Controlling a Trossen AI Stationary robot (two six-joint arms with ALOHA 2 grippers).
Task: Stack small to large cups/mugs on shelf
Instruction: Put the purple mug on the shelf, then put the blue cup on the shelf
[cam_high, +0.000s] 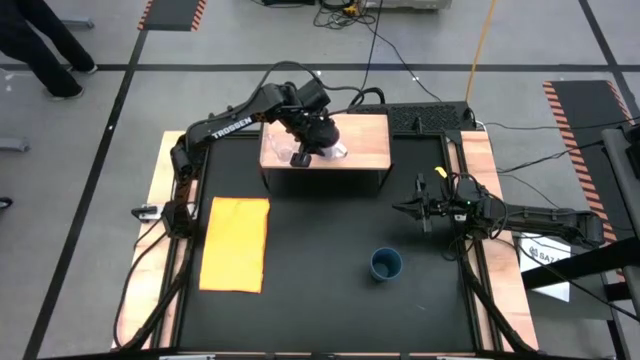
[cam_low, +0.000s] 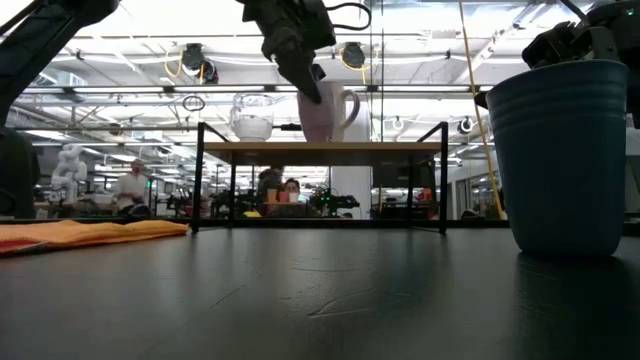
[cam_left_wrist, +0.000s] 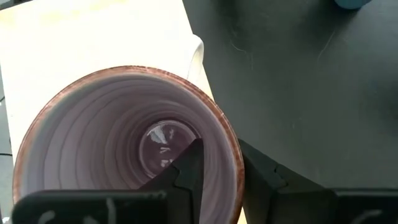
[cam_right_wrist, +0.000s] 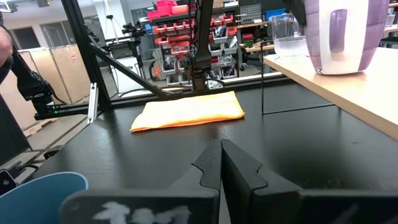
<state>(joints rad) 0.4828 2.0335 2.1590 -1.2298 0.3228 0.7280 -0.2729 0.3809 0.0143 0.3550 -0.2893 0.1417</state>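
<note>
The light purple mug (cam_left_wrist: 93, 130) stands upright on the light-wood shelf (cam_high: 365, 150), its pale handle (cam_high: 342, 151) toward the table's right. The small clear glass cup (cam_low: 252, 115) stands on the shelf to the mug's left. My left gripper (cam_left_wrist: 224, 177) comes slanting down over the mug and is open: one finger is inside the mug and one outside, either side of its wall, with a strip of wall showing beside the inner finger. The dark teal-blue cup (cam_high: 386, 264) stands upright on the black table, near right. My right gripper (cam_high: 420, 205) waits shut at the table's right side.
A yellow-orange mat (cam_high: 235, 243) lies flat on the table's left half. The shelf stands on thin black legs (cam_low: 200, 180) at the far middle. Cables and a dark box lie behind the shelf. A person's legs (cam_high: 40, 50) show on the floor far left; people sit in the room beyond.
</note>
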